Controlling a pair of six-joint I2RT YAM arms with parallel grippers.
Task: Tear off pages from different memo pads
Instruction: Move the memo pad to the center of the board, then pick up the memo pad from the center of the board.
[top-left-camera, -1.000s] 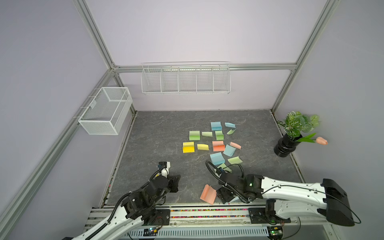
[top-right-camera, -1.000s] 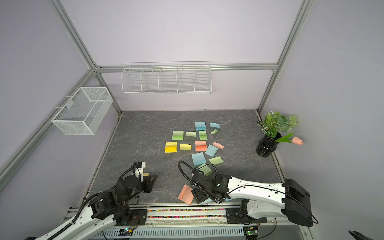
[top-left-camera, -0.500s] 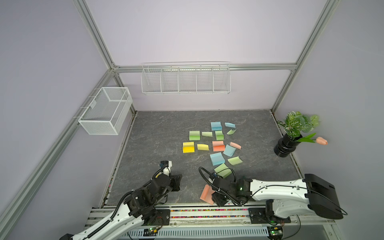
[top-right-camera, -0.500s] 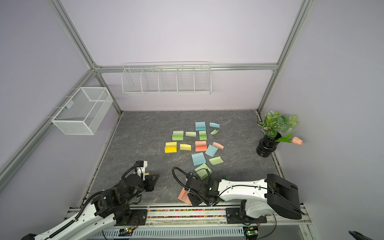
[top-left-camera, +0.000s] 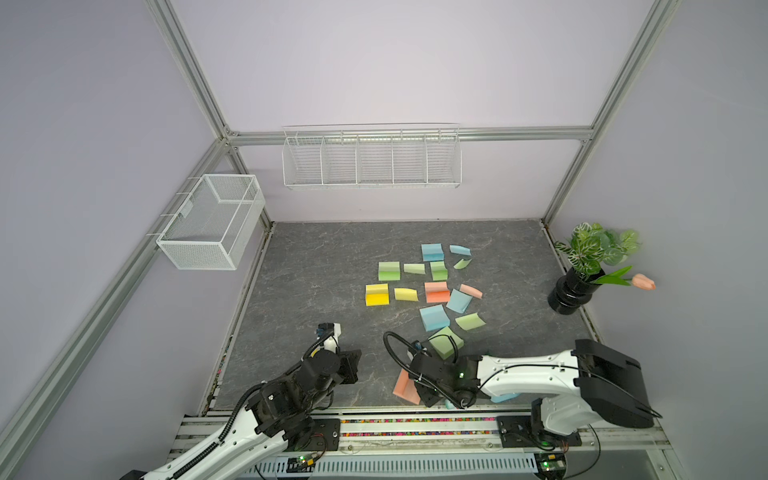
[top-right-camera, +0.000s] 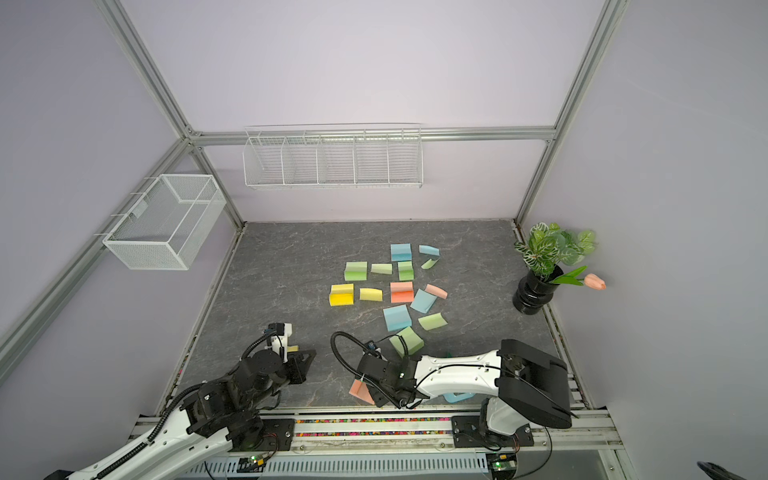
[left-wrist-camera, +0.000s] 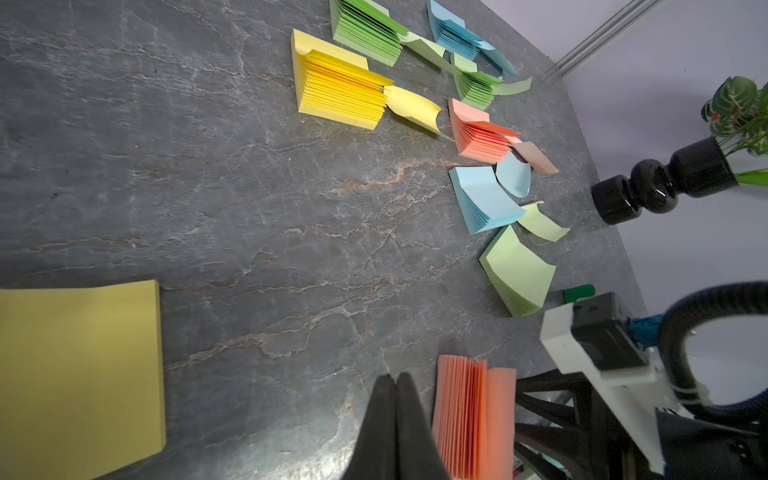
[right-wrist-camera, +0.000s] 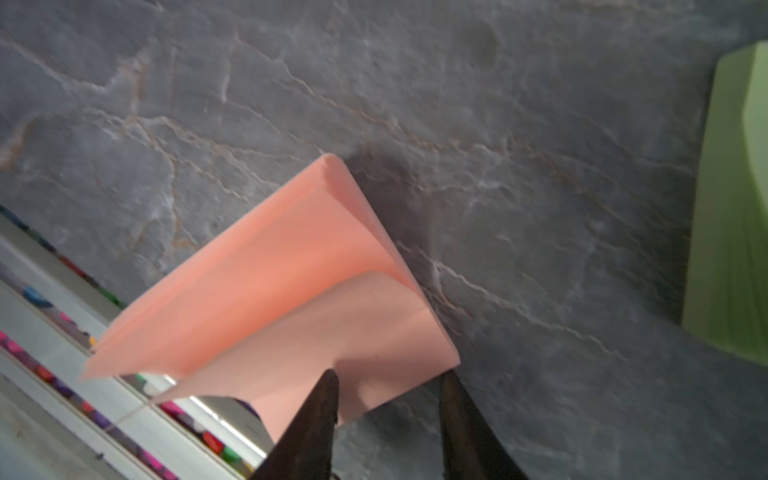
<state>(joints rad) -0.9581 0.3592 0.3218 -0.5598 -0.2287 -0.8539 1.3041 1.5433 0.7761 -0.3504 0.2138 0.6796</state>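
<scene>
Right wrist view: the right end effector (right-wrist-camera: 390, 376) is released, its two fingers standing apart at a corner of the salmon memo pad (right-wrist-camera: 249, 291), which lies at the front edge of the surface (right-wrist-camera: 498, 124). The left end effector (left-wrist-camera: 395, 378) is clenched on nothing, near a yellow pad (left-wrist-camera: 79, 374). Other pads (top-left-camera: 434, 318) and loose pages (top-left-camera: 469, 321) cluster mid-surface.

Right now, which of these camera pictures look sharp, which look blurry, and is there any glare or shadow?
In both top views: sharp and evenly lit, the frame posts leaning outward. Left wrist view: far pads crisp, near yellow pad soft, a glare spot on the black vase. Right wrist view: smeared throughout, a dark shadow beside the salmon pad.
</scene>
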